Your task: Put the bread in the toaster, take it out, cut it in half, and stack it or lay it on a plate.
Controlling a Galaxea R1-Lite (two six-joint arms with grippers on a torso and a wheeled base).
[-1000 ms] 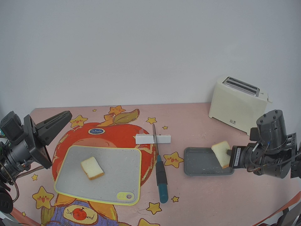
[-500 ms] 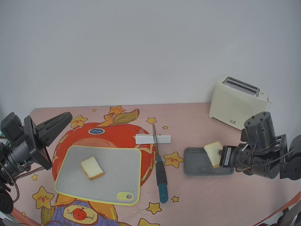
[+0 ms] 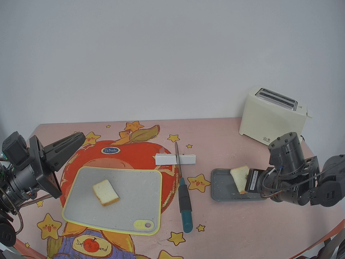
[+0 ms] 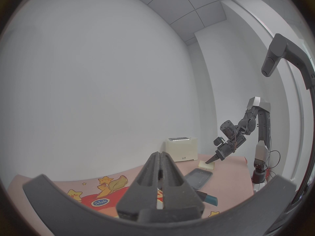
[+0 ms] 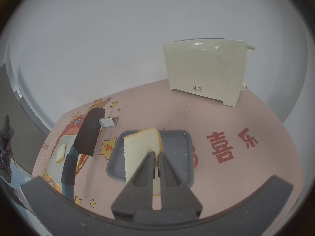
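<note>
Lowered leftward, right gripper (image 3: 247, 181) clamps soft crusted bread (image 3: 239, 175) over grey rectangular plate (image 3: 221, 192); left gripper (image 4: 161, 157) pinched together.

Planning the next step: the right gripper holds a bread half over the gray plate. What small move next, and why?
Probably lower it: the right gripper holds the bread half tilted over the plate, so setting it down, then releasing, seems next.
</note>
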